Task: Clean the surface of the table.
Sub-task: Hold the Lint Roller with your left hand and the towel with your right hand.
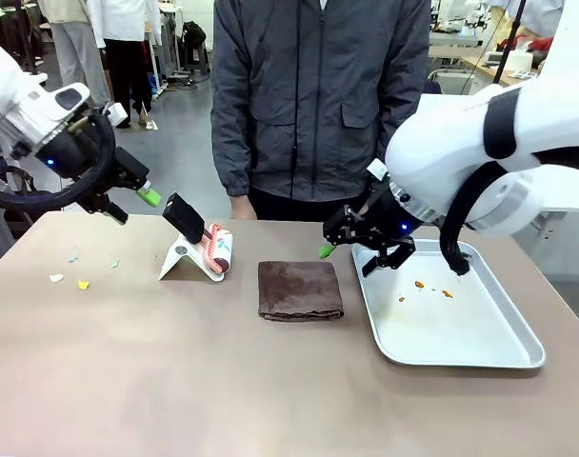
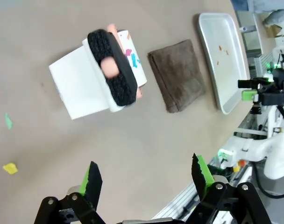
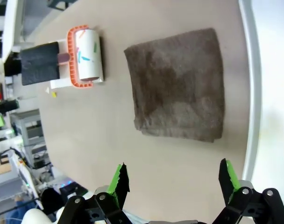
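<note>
The lint roller (image 1: 216, 249) on the tabletop (image 1: 175, 381) slants its black handle (image 1: 184, 218) up-left toward the nearer left claw (image 1: 132, 204), spread and empty; the right claw (image 1: 350, 255), likewise spread, hangs farther right.

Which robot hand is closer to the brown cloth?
The right. The right end effector hovers by the brown cloth, at its far right corner near the tray; the left end effector hangs farther off, past the lint roller.
</note>
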Tool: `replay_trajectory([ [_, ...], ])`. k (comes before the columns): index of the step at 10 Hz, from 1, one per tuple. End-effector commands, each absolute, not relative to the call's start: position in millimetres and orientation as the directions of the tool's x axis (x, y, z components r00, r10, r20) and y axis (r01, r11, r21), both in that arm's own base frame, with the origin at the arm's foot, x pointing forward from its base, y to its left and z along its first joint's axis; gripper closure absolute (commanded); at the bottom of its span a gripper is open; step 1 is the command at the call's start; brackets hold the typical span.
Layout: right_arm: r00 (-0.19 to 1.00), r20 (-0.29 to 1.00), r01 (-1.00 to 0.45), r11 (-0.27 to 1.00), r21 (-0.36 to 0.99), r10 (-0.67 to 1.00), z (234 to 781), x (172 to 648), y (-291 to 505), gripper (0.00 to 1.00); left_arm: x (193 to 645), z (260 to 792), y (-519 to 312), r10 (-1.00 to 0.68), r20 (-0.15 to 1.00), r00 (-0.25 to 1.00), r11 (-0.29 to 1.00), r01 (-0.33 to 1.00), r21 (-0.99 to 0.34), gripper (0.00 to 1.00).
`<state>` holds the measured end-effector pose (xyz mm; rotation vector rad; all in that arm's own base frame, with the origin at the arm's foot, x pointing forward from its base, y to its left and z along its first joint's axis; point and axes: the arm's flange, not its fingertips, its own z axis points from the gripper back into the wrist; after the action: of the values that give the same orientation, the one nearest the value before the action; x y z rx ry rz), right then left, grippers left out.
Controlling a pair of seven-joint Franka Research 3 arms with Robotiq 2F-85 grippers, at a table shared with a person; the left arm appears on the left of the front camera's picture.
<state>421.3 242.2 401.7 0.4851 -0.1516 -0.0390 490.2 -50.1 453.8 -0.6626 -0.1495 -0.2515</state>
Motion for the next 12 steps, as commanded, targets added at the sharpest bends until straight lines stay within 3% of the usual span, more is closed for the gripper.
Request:
replay_trajectory([
  [1,0.979,0.201,-0.072,0.905,0.420,-0.016,395.6,449.9,265.5,0.00,528.5,448.2,-61.0,-0.138,0.148,0.979,0.742,0.202,-0.639,0.00],
  [8,0.978,0.201,-0.099,0.979,0.180,0.062,348.6,503.6,313.5,0.00,573.6,416.5,-81.0,-0.086,0.058,0.995,0.756,0.103,-0.646,0.00],
  [12,0.994,0.108,-0.024,0.991,0.129,0.010,319.2,526.7,323.4,0.00,575.1,408.7,-90.7,-0.113,0.041,0.993,0.775,0.114,-0.622,0.00],
])
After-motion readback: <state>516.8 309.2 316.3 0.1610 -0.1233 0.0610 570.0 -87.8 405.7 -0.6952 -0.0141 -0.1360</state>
